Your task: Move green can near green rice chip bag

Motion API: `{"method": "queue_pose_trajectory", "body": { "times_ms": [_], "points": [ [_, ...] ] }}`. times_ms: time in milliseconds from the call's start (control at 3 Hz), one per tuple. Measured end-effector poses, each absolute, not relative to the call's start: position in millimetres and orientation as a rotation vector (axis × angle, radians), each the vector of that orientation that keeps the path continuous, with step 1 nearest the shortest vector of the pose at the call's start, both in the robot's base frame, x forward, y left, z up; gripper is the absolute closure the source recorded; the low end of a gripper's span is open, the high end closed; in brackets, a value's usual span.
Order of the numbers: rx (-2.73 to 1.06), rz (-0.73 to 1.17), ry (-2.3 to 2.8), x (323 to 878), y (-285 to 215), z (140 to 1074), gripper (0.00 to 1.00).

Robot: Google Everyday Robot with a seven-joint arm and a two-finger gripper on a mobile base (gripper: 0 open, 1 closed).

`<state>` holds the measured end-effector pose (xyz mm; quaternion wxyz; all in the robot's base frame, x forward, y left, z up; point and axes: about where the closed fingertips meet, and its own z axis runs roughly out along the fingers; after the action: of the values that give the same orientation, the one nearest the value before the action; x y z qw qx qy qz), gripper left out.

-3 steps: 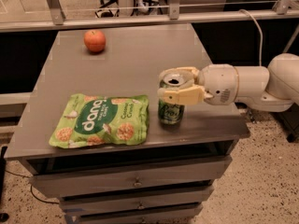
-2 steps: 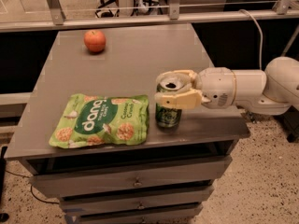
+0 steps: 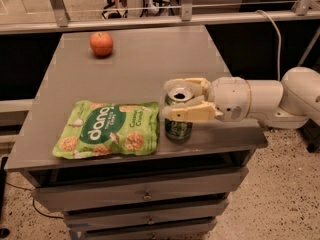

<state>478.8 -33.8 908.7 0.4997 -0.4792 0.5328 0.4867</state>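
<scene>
**Can beside the bag, claw opening around it**

The claw [image 3: 170, 100] reaches in from the right, over the front part of the counter [image 3: 145, 59], and is opening around the can [image 3: 178, 126]. One pale finger lies across the can's near side just under the rim, and the other curves round behind the open silver top. The can is upright. Its base looks to be down on the counter or a hair above it (the shadow there makes it hard to say which). Behind the claw, the white arm [image 3: 265, 101] runs out level past the counter's right edge.

Just left of the can lies the bag [image 3: 107, 129], flat and face up. Its right edge is just beside the can, perhaps touching it. At the far left corner sits an apple [image 3: 101, 43], well apart from both. Below the counter are drawers [image 3: 145, 196], all closed.

By my reading the carrying step is as good as finished, since the can is already near the bag, and the release is the step in hand. The next move calls for the fingers to finish spreading evenly and draw back to the right or straight up, without brushing the rim. A can this tall for its width could tip toward the bag if one finger drags on it.
</scene>
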Motion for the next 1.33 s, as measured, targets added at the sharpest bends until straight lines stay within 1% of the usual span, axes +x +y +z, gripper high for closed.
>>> {"method": "queue_pose_trajectory", "body": {
  "times_ms": [333,667,1000,1333],
  "points": [
    [-1.149,1.191,1.279,476,-30,906,0.0],
    [-1.143,1.206,1.28,474,-27,903,0.0],
    [-1.184,1.143,1.331,482,-47,902,0.0],
    [-1.284,0.988,1.424,502,-92,912,0.0]
  ]
}}
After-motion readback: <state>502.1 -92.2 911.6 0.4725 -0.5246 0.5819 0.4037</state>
